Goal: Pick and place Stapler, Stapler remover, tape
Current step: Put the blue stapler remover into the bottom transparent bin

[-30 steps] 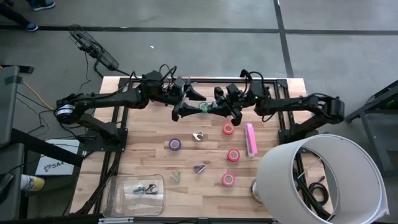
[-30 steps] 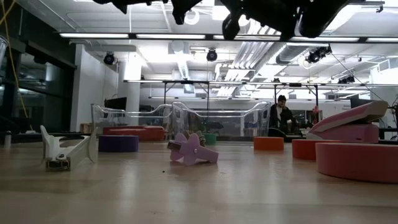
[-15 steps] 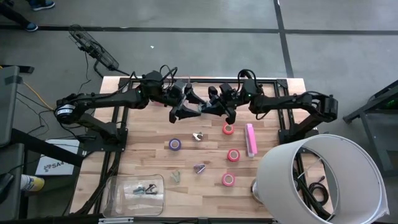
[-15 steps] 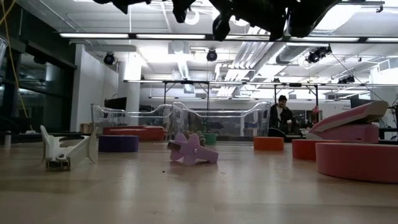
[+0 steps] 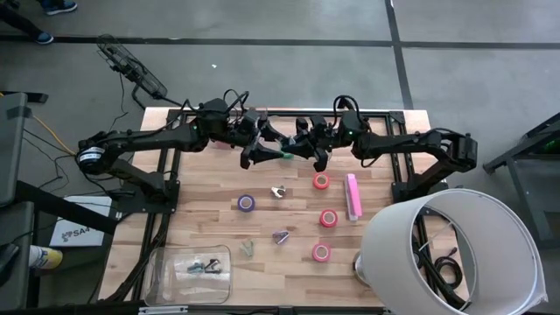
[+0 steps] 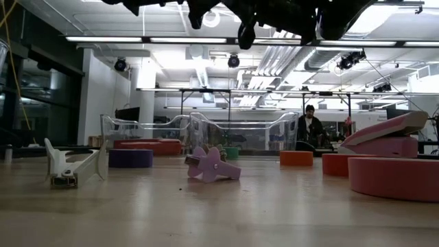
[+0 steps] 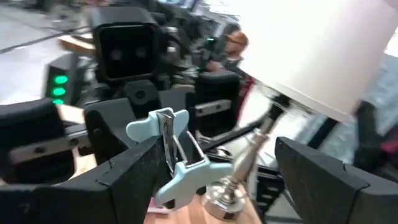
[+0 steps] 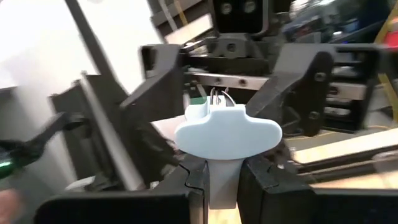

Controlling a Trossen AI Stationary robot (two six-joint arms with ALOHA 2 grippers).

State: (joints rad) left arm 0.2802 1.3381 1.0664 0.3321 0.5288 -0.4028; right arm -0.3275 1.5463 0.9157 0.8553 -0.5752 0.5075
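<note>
**Two grippers meet on one staple remover above the table's far side**

I have both arms reaching in towards each other over the far part of the wooden table [image 5: 210,223]. The right gripper [image 5: 306,149] is clamped on the stem of a pale blue staple remover [image 8: 227,134], which it holds off the table with the broad winged end pointing at the left arm. The left gripper [image 5: 265,150] stands wide open around that winged end; in its wrist view one finger sits just beside the remover and the other is well apart from it, so I judge it has no grip yet.

This looks to me like a handover. The remover should be light and rigid, hard plastic with thin metal claws, and smooth enough to twist in the pads if taken off-centre. I would close the left fingers across the flat faces of the wings, clear of the claws and clear of the right fingers, and only then let the right side go.

Down on the table lie the pink stapler [image 5: 352,196], a purple tape roll [image 5: 247,203], three pink tape rolls [image 5: 328,218] and other staple removers [image 5: 281,235]; a clear bin [image 5: 188,267] sits at the near left corner
</note>
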